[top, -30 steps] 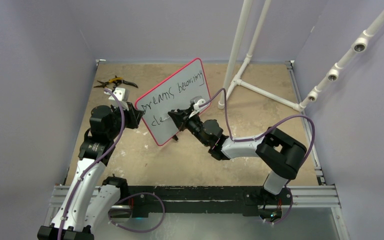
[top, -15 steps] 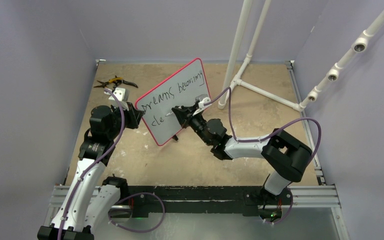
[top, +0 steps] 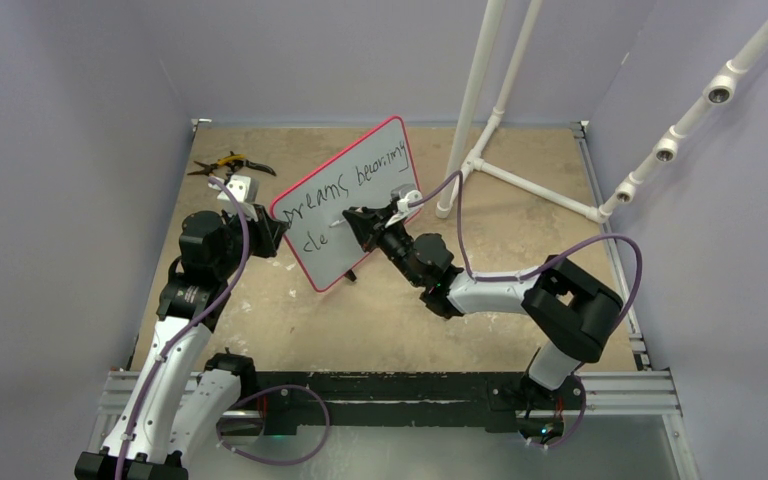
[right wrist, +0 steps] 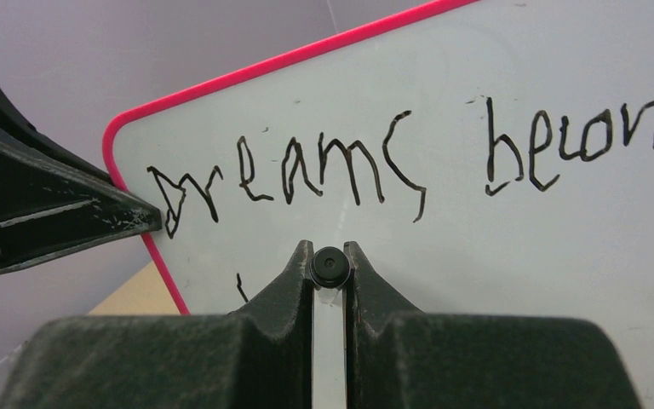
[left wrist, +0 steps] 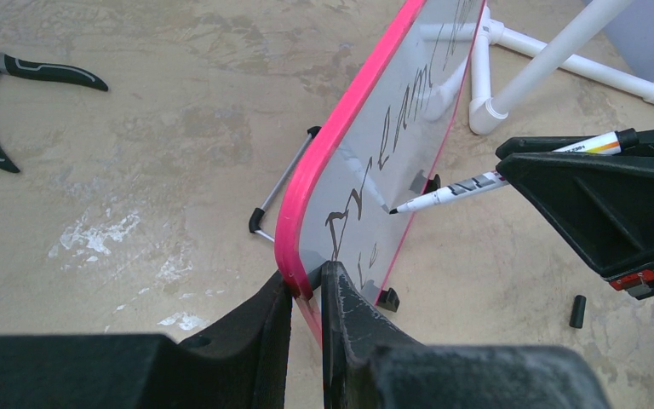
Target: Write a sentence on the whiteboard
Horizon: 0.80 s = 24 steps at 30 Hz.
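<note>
The marker [left wrist: 468, 185] is pinched between the fingers of the right gripper [right wrist: 329, 266], which are pressed tight on its barrel, and its tip is aimed at the whiteboard [top: 335, 258] just right of the "cle" that begins the lower line. Whether the tip actually touches the face cannot be told. The whiteboard stands tilted on its feet at the middle of the table [top: 520, 230], toward the left, with its left rim clamped between the nearly closed fingers of the left gripper [left wrist: 306, 285]. Of the sentence [right wrist: 332, 170], "dreams becoming" is written along the top line, so the last word appears to be in hand.

For a clean stroke, light and even pressure is called for, since a hard push would likely rock the board on its feet against the left clamp. The next letters are best kept level with "cle" and clear of the line above.

Compared with a second ago, the right wrist is found higher and slightly farther out, its elbow is swung to the right, and more of "cle" is uncovered. The board and the left gripper are unmoved.

Pliers [left wrist: 17, 72] lie at the far left, a white pipe frame [left wrist: 553, 60] stands at the far right, and a small black cap [left wrist: 576, 311] lies near the board.
</note>
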Motion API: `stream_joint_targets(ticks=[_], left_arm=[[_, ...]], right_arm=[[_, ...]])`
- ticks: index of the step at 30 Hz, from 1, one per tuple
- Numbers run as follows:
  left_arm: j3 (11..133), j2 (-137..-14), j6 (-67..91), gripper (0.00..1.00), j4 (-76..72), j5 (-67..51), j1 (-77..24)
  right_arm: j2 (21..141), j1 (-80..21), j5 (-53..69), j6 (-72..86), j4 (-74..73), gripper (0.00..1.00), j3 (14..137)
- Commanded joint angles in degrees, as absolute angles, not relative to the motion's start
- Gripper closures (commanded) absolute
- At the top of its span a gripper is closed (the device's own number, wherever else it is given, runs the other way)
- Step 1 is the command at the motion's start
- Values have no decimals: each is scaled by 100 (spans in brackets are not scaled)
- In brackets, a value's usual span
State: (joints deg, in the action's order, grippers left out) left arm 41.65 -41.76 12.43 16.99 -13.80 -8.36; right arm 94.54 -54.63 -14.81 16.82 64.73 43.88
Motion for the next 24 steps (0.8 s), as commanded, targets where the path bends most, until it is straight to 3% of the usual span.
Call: stream_joint_targets(ticks=[1, 24], left_arm=[[4137, -4183, 1139, 86, 1556, -1468, -844], [4140, -4218, 1129, 86, 1552, -1486, -844]], right_arm=[[9559, -5447, -1321, 1491, 6739, 100, 4666], [9765, -5449, -1457, 1540, 6378, 100, 4376]])
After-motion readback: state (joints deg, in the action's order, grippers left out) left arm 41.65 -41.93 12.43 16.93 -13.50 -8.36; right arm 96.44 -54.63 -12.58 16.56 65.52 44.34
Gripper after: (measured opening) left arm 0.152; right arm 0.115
